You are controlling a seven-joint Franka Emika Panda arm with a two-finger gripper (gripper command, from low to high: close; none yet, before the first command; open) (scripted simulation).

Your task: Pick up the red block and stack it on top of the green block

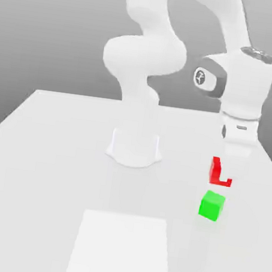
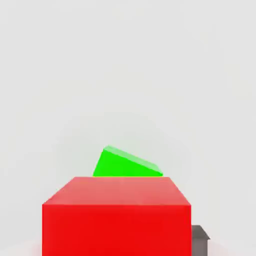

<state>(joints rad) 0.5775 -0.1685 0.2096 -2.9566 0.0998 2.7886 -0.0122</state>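
The claw (image 1: 222, 176) holds the red block (image 2: 116, 227) gripped above the green block (image 1: 211, 206), apparently not yet centred over it, with edges turned differently.

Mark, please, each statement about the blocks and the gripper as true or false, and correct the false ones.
1. The gripper holds the red block. True.
2. The red block already sits on the green block. False: a light gap shows between it and the green block in the exterior view.
3. In the hand view, the red block hides part of the green block. True.
4. Both blocks are to the exterior view's left of the robot's base. False: both are to the exterior view's right of the base.
5. The gripper is closed on the green block. False: the green block is outside its grip.
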